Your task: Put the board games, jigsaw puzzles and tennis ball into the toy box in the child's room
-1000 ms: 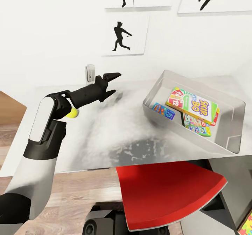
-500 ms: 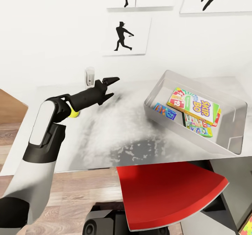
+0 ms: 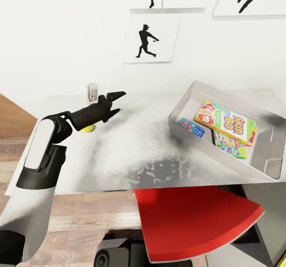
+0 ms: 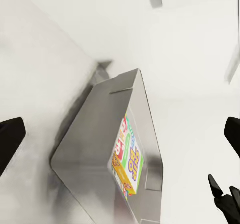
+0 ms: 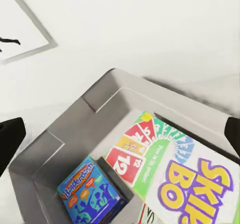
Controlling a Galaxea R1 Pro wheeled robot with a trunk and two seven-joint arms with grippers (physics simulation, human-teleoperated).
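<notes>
The tennis ball (image 3: 88, 129) lies on the grey table (image 3: 131, 155), half hidden under my left forearm. My left gripper (image 3: 113, 102) hangs open over the table just beyond the ball, holding nothing. At the right stands the toy box (image 3: 183, 100), tilted across the table's corner. In it lie the Skip-Bo board game (image 3: 225, 122), a small blue game box (image 3: 192, 127) and a colourful flat box (image 3: 231, 147) partly under the Skip-Bo. The right wrist view looks down into the toy box (image 5: 75, 134) at the Skip-Bo game (image 5: 185, 169), fingertips (image 5: 9, 136) wide apart. The jigsaw puzzles are out of view.
A small white object (image 3: 92, 92) stands on the table against the wall, close behind my left gripper. A red chair seat (image 3: 194, 219) juts out under the table's front edge. Black silhouette pictures (image 3: 147, 40) hang on the white wall. Wood floor (image 3: 91, 215) lies below.
The head camera has shifted, moving the whole scene slightly right. My left gripper has drawn back to the left and a little lower, still open; less of the ball now shows.
</notes>
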